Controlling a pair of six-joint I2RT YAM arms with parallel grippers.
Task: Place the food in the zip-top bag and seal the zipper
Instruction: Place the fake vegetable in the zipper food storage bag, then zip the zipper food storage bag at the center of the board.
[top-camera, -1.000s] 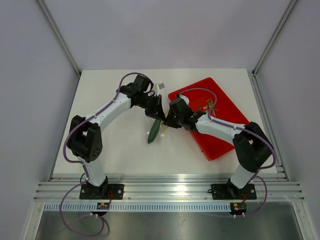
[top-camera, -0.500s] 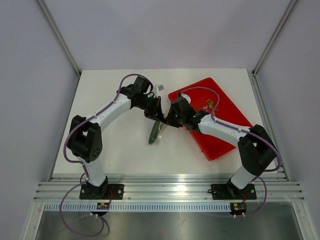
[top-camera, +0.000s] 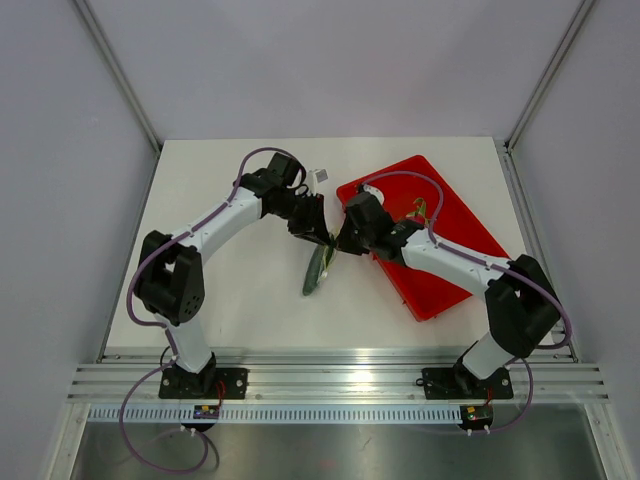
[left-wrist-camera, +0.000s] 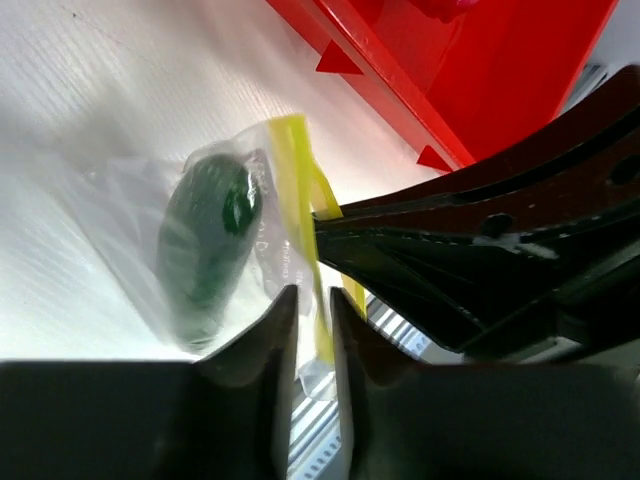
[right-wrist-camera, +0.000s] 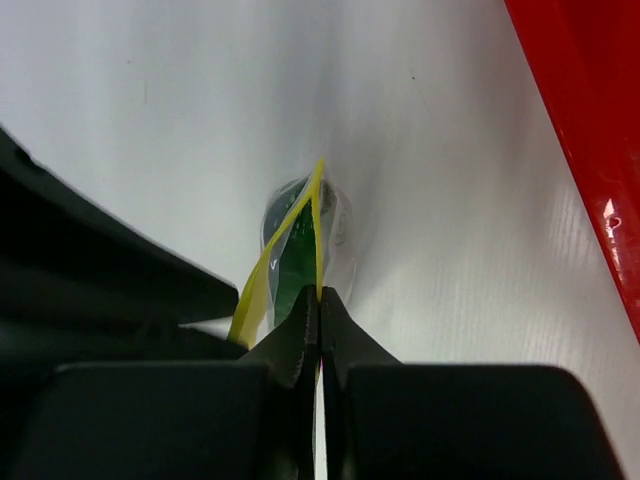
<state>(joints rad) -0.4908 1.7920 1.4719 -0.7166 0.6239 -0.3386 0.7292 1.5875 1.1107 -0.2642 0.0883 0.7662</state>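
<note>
The zip-top bag (top-camera: 317, 270) hangs between my two grippers above the white table, with the dark green food (left-wrist-camera: 205, 240) inside it. Its yellow-green zipper (left-wrist-camera: 290, 170) runs along the top edge. In the right wrist view my right gripper (right-wrist-camera: 319, 293) is shut on one side of the zipper (right-wrist-camera: 318, 235), while the other side bows away to the left, so the mouth gapes there. My left gripper (left-wrist-camera: 313, 292) straddles the zipper with a narrow gap between its fingers. From above, left gripper (top-camera: 322, 238) and right gripper (top-camera: 338, 243) nearly touch.
A red tray (top-camera: 455, 240) lies at the right of the table, directly behind my right gripper, holding something with green leaf tips (top-camera: 420, 210). Its near rim (left-wrist-camera: 400, 85) shows close by in the left wrist view. The aluminium rail (top-camera: 330, 380) borders the table's front.
My right gripper has closed onto the zipper. The left gripper's fingers have parted slightly. The bag has swung a little to the right and hangs straighter.
</note>
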